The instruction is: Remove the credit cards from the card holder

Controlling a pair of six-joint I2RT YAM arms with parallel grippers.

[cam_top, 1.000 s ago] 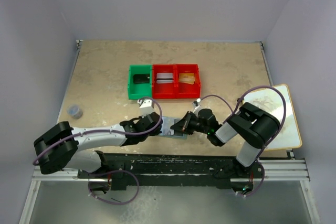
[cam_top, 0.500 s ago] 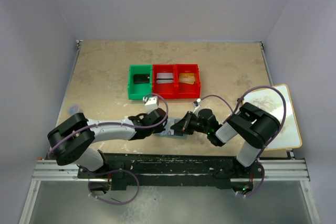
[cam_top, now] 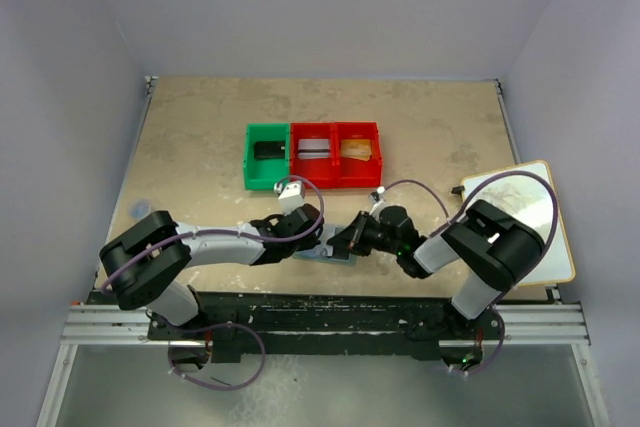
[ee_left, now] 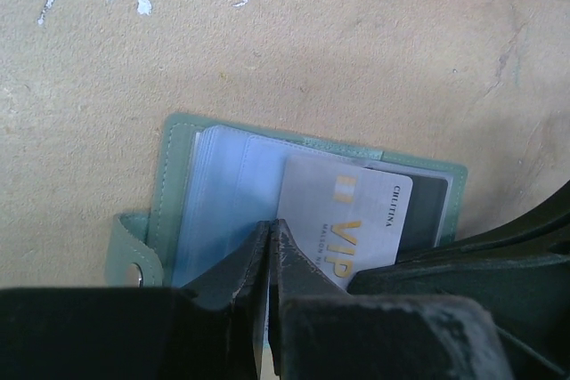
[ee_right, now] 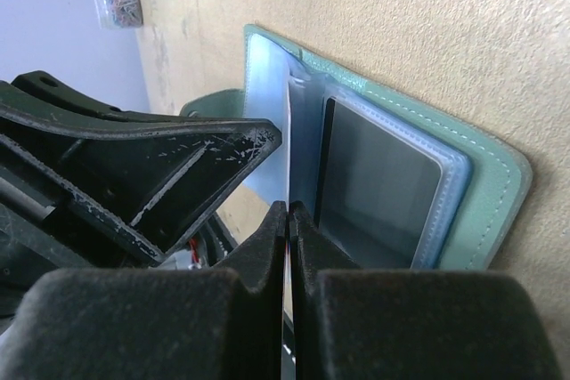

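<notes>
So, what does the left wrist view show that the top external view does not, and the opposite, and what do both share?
Only the left wrist view: the silver VIP card partly out of the clear sleeves, a dark card partly under it, and the snap tab. Only the top external view: the green bin, the red bins beside it, and the left arm and right arm reaching to the holder. Both: the open card holder lying on the tan table.

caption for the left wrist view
Left hand closed at the edge of a silver VIP card sticking out of an open light blue bifold card holder on a tan table.
</notes>
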